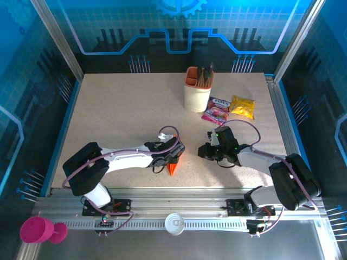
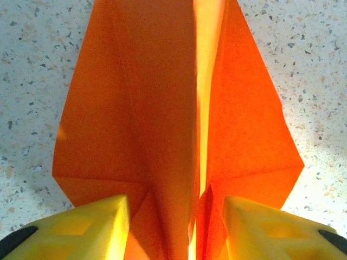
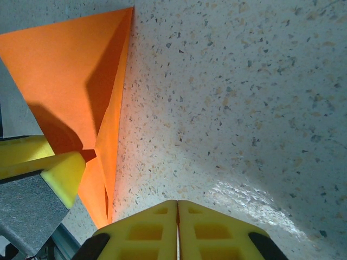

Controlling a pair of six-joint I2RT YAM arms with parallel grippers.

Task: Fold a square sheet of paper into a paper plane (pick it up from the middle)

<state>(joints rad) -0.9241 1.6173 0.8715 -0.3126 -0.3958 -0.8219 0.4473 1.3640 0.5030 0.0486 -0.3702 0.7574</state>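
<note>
- Near the table's (image 1: 108,108) front edge, the left gripper (image 2: 176,219) has its yellow fingers (image 2: 81,233) spread either side of the paper plane's (image 2: 162,108) raised centre fold, not pinching it.
- The plane lies on the table, point toward the front edge.
- The right gripper (image 3: 178,227), fingers pressed together, sits right of the plane, apart from it.
- A pen cup (image 1: 197,89) and snack packets (image 1: 216,112) stand toward the back edge.
</note>
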